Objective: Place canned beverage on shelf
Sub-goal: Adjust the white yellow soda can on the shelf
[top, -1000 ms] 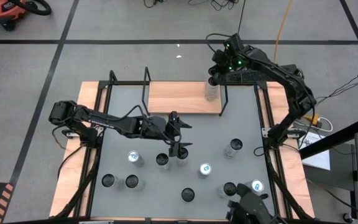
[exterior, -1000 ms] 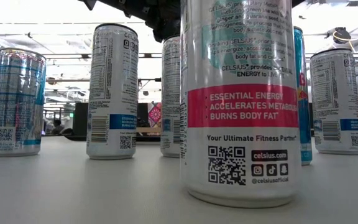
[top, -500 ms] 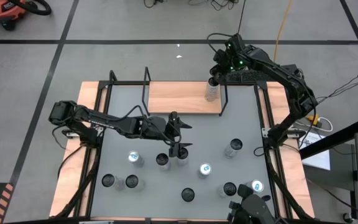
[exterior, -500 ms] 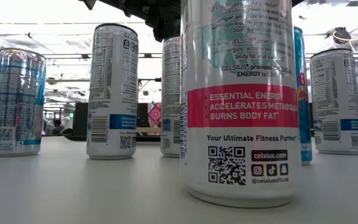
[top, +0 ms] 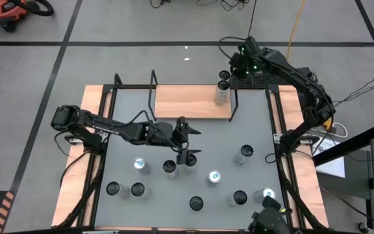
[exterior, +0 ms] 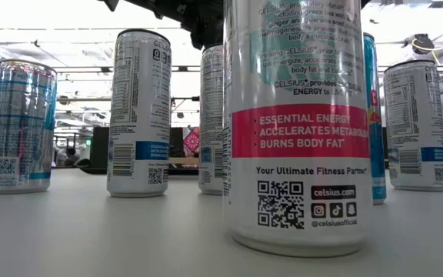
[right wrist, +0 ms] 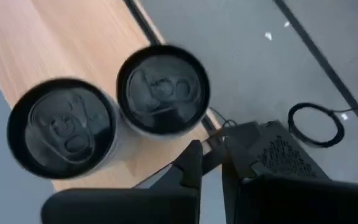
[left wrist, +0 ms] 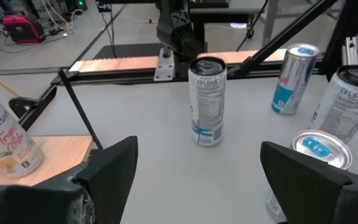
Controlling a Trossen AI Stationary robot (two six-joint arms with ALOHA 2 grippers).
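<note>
Grey floor (top: 141, 26) with black tape lines (top: 63, 52), yellow cable (top: 295, 26).

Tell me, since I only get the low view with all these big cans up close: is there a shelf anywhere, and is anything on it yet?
Observer: Yes. The high view shows the shelf at the table's far edge, with one can and a second can standing side by side at its right end.
Operator: Where are the arms?
Observer: The right gripper hangs just beyond the shelf's far right corner, above those two.
Operator: And the other?
Observer: The left gripper is open over the middle of the table, with a Celsius can standing ahead of it.
</note>
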